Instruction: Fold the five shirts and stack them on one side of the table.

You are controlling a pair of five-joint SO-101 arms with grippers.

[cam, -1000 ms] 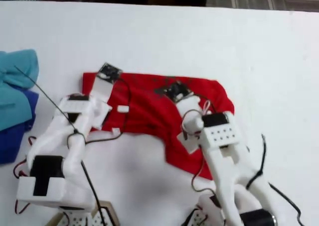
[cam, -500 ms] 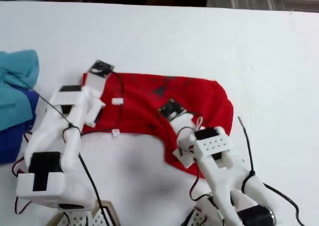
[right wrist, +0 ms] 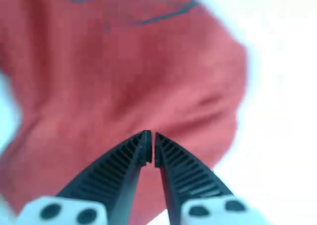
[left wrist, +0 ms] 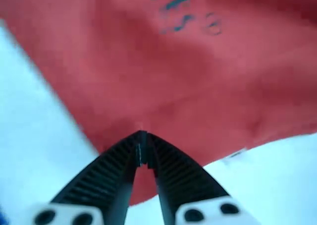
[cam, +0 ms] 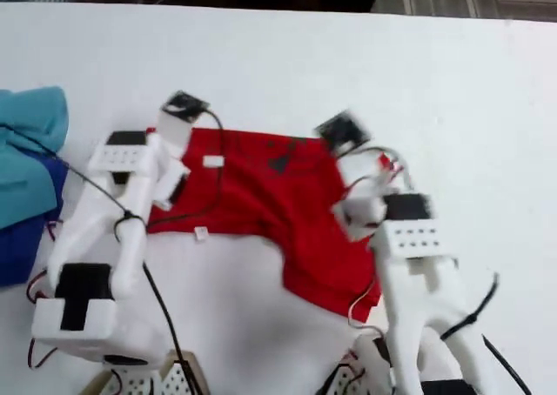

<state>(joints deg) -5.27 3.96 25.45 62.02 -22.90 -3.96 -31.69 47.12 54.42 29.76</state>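
A red shirt (cam: 261,195) with a dark print lies spread on the white table (cam: 305,56), partly folded. The left arm (cam: 122,177) stands over its left edge and the right arm (cam: 400,230) over its right edge. In the left wrist view my left gripper (left wrist: 142,153) is shut, its tips over the red shirt (left wrist: 198,76) close to the cloth's edge. In the right wrist view my right gripper (right wrist: 150,148) is shut to a hairline over the red shirt (right wrist: 124,76). I cannot tell whether either one pinches cloth.
A teal shirt (cam: 30,151) lies crumpled on a blue shirt (cam: 22,238) at the table's left edge. Bare white table stretches behind the red shirt and to its right. Loose cables hang from both arms.
The right arm has swung from the shirt's middle out to its far right edge. The left arm has shifted slightly farther back along the left edge.
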